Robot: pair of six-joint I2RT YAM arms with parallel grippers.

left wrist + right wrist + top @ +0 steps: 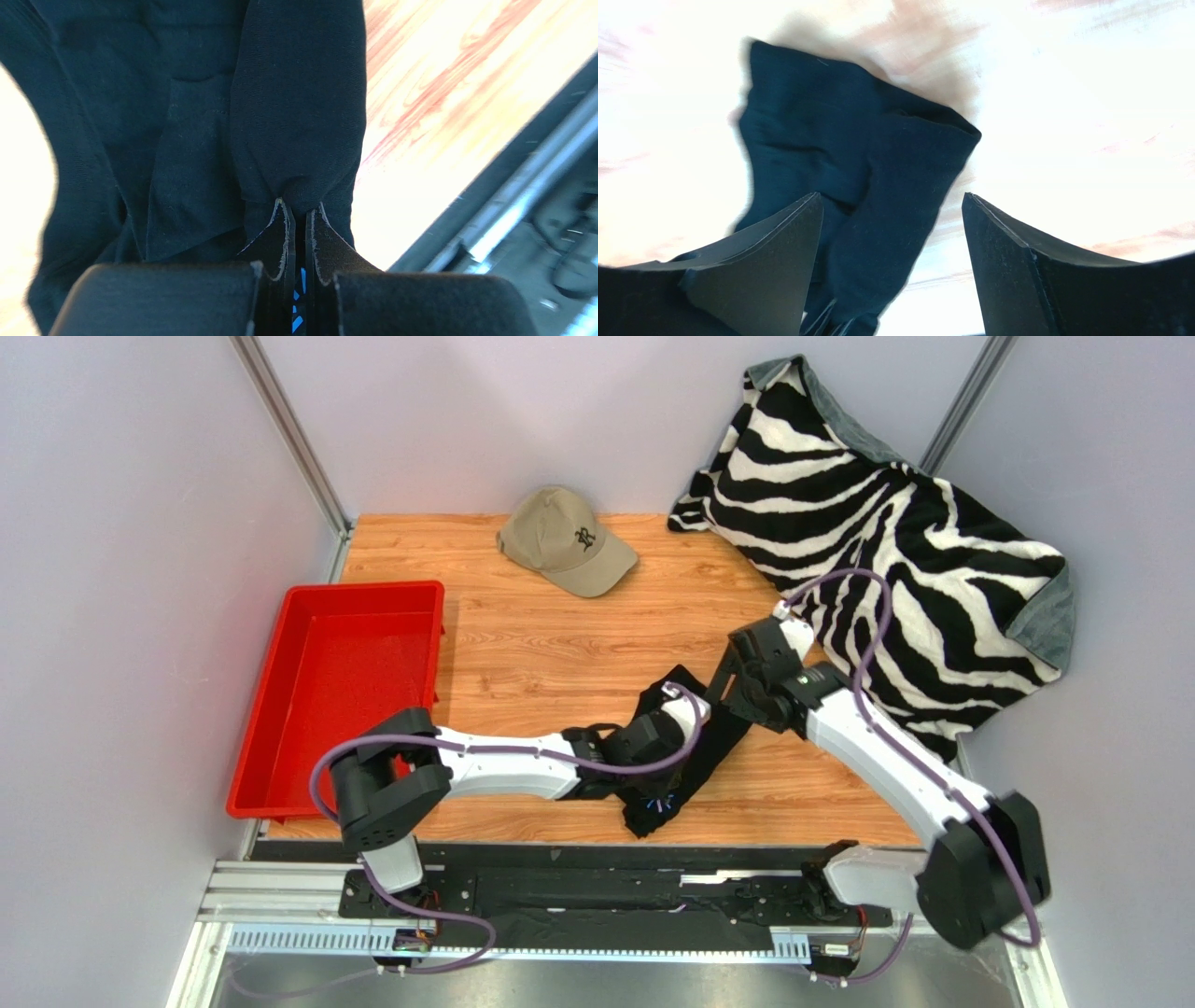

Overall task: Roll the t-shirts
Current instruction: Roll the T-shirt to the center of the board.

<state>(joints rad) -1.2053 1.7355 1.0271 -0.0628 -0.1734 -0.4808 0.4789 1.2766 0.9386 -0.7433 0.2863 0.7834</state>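
The black t-shirt (701,763) lies bunched in a narrow band on the wooden table, near the front edge, between the two arms. My left gripper (648,742) is at its middle. In the left wrist view the gripper (298,204) is shut, pinching a fold of the t-shirt (295,105). My right gripper (732,679) is over the far end of the band. In the right wrist view it (892,199) is open, with the t-shirt (857,161) under and between the jaws, closer to the left finger (780,245).
A red bin (362,592) stands at the left. A tan cap (568,539) sits at the back middle. A zebra-striped blanket (898,546) is draped at the back right. A black rail (603,896) runs along the front edge.
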